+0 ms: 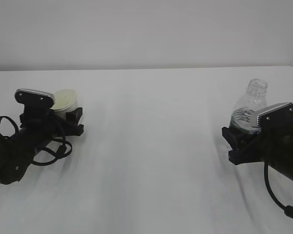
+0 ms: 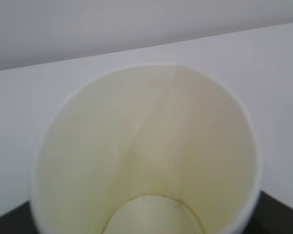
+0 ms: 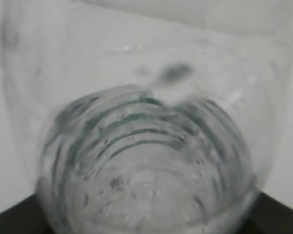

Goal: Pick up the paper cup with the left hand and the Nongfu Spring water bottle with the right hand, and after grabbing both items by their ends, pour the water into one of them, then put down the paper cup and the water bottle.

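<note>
The left hand (image 1: 68,119) has the paper cup (image 1: 65,100) tilted between its fingers, though whether they clamp it I cannot tell, while the right hand (image 1: 237,141) grips the Nongfu Spring water bottle (image 1: 248,109) (uncapped, leaning slightly) low between its jaws, neck rising above them

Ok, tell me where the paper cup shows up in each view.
Exterior view: the cup is at the left, between the left gripper's fingers, tilted slightly.
Left wrist view: the cup fills most of the picture, seen from above into its cream inside.
Right wrist view: not in it; only the bottle shows.
Shared landmark: the white table.
</note>
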